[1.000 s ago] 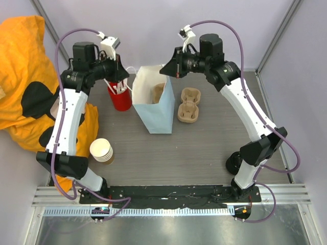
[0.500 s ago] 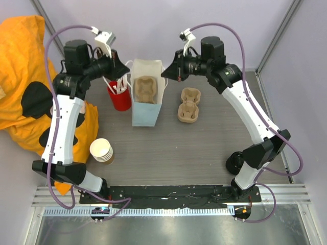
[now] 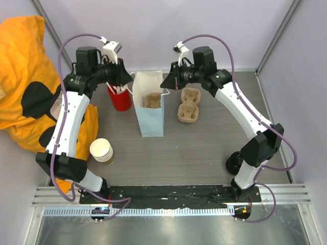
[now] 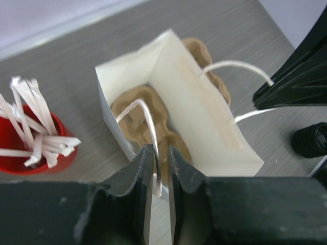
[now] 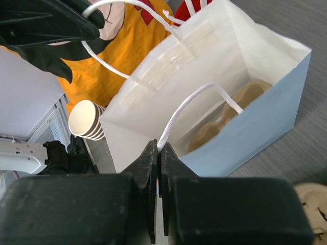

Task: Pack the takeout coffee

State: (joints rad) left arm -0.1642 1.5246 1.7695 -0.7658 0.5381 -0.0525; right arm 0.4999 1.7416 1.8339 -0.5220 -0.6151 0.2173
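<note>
Bag held by its handles, coffee not yet inside
Right gripper (image 5: 159,148) is clenched on the bag's (image 3: 152,120) right handle (image 5: 199,94); the left gripper's (image 4: 159,153) jaws stand slightly apart, with the left handle (image 4: 145,109) slack between them. A dark round stack well right of the bag is probably cup lids; the takeout coffee (image 3: 234,162) is light, soft-walled and spillable, so grip its body below the lid and keep it upright. The bag's thin edges flex; freest room is on its near side
</note>
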